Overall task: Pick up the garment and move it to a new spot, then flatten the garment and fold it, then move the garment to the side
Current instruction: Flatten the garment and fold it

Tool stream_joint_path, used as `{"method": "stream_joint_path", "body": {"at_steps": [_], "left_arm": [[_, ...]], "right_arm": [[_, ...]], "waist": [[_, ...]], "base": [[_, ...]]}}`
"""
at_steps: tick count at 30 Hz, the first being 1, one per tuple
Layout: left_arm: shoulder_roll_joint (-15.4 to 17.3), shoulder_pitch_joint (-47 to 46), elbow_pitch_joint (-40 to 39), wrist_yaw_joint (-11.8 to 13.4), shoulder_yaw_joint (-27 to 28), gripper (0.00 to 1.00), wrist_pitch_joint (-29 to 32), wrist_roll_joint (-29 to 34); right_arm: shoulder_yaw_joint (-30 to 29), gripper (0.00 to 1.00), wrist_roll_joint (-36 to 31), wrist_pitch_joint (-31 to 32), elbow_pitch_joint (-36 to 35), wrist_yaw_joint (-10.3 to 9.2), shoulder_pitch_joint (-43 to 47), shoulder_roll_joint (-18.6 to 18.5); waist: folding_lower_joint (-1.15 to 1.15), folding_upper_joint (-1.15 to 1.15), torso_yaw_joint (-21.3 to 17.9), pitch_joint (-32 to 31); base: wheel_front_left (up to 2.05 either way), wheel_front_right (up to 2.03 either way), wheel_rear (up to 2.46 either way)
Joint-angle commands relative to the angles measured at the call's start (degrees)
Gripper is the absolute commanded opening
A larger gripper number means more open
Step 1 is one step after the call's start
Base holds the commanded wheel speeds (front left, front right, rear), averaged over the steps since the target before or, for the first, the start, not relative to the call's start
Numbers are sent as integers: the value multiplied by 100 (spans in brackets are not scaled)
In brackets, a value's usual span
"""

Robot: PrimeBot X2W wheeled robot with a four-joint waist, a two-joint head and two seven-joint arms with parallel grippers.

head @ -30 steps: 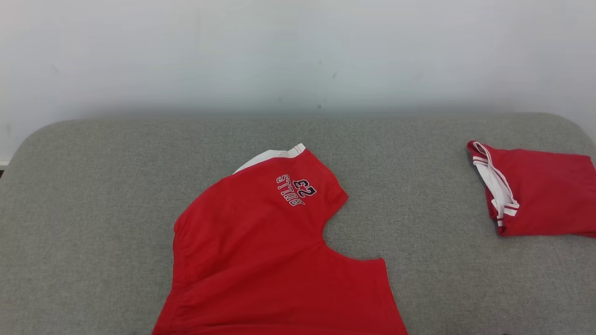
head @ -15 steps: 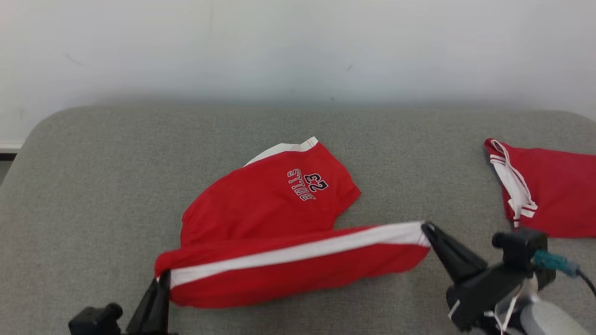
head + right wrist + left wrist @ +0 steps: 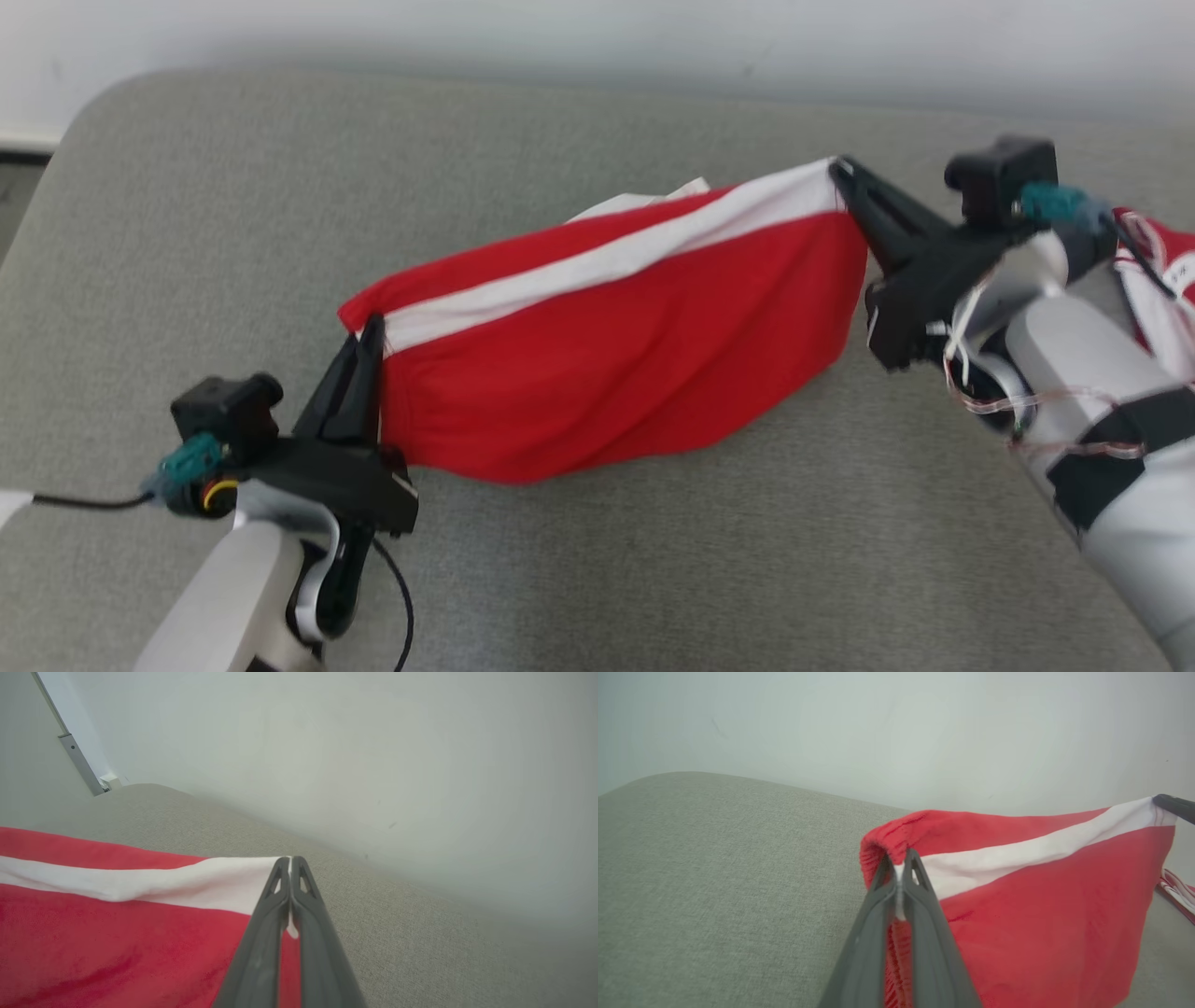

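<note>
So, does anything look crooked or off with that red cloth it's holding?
Nothing damaged or spilled. The red garment hangs slanted between the left gripper and right gripper, both shut on its white-striped edge; its middle sags toward the grey cushion.

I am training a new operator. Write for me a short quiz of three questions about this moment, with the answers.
1. True or false: the left gripper is shut on the red garment.
2. What does the right gripper hold? A: the end of the garment's white stripe. B: a cable. C: nothing.
3. Fill in: the padded surface under the garment is ____ in colour.
Key: 1 true; 2 A; 3 grey.
</note>
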Motion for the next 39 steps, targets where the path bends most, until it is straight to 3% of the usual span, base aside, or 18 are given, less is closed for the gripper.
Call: {"method": "stream_joint_path", "body": {"at_steps": [1, 13, 25, 26, 27, 28, 29, 39], "left_arm": [[-77, -247, 165, -50, -15, 0, -54, 81], [-645, -1188, 1375, -452, -193, 0, -254, 134], [-894, -1401, 1899, -602, -259, 0, -301, 211], [-902, -1391, 1928, -609, -251, 0, -301, 228], [-909, -1377, 1936, -614, -227, 37, -301, 265], [-914, -1347, 1925, -618, -194, 64, -302, 295], [-925, -1294, 1909, -620, -150, 100, -302, 330], [-921, -439, 1256, -551, 488, 100, -293, 851]], "right_arm": [[125, 0, 83, -21, 329, -14, -344, 66], [1162, 0, 584, -370, 2504, -14, -1873, 507], [1408, 0, 692, -1288, 3732, -14, -2198, 795], [1379, 29, 707, -1362, 3799, -14, -2201, 818], [1363, 59, 715, -1422, 3868, -14, -2187, 836], [1356, 100, 727, -1463, 3910, -14, -2151, 863], [1333, 100, 750, -1504, 3937, -14, -2109, 880], [916, 100, 1099, -1596, 3914, -14, -1518, 806]], "waist": [[-2, -1, 424, 513], [-2, -1, 929, 953], [-2, -1, 1074, 956], [-2, -1, 1075, 930], [-2, -1, 1071, 892], [-2, -1, 1062, 853], [-2, -1, 1050, 806], [-2, -1, 919, 242]], "base": [[0, 0, 0], [0, 0, 0], [0, 0, 0], [0, 0, 0], [0, 0, 0], [0, 0, 0], [0, 0, 0], [0, 0, 0]]}}
